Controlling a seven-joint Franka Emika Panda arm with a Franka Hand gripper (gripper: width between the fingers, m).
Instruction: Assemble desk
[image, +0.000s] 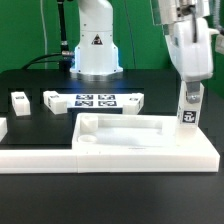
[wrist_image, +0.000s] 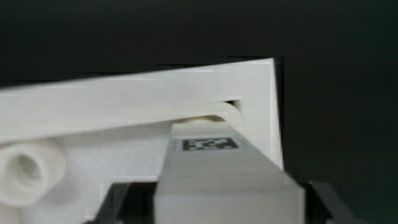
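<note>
The desk's white tabletop (image: 150, 137) lies flat with its raised rims up, near the front of the table. My gripper (image: 190, 92) is shut on a short square leg (image: 189, 110) and holds it upright over the tabletop's far corner on the exterior view's right. In the wrist view the leg (wrist_image: 222, 170), with its tag facing the camera, sits between my dark fingers (wrist_image: 134, 205). Its lower end is at a hole in the tabletop's corner (wrist_image: 249, 85). Whether the leg is seated in the hole cannot be told. Two loose legs (image: 20, 100) (image: 52, 99) lie at the exterior view's left.
The marker board (image: 100, 100) lies behind the tabletop, in front of the robot's base (image: 97, 45). A long low white rail (image: 40, 152) runs along the tabletop's front and on past it to the left. Another white part (image: 2, 126) shows at the left edge. A round boss (wrist_image: 22, 170) rises from the tabletop.
</note>
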